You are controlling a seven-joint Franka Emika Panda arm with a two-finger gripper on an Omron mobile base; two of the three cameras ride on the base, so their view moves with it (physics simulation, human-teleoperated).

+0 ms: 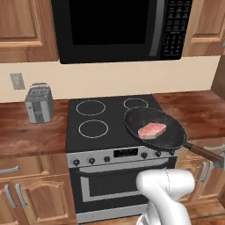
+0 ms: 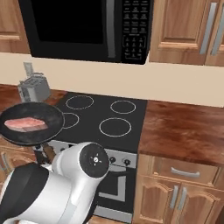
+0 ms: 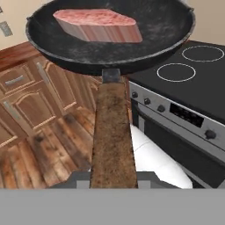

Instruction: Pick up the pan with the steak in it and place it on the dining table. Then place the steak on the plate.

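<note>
pan (image 1: 154, 128) handle end off-frame

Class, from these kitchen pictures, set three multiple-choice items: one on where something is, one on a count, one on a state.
1. Where is the steak?
A. in the pan
B. on a burner ring
C. on the counter

2. How many burner rings are marked on the stove?
A. two
B. four
C. six

3. What state is the pan in?
A. flat on a burner
B. lifted by its handle
C. upside down

Answers: 1 A, the meat lies on the pan's black base. 2 B, the right base view shows four white rings. 3 B, the hand view shows floor beneath the pan.
</note>
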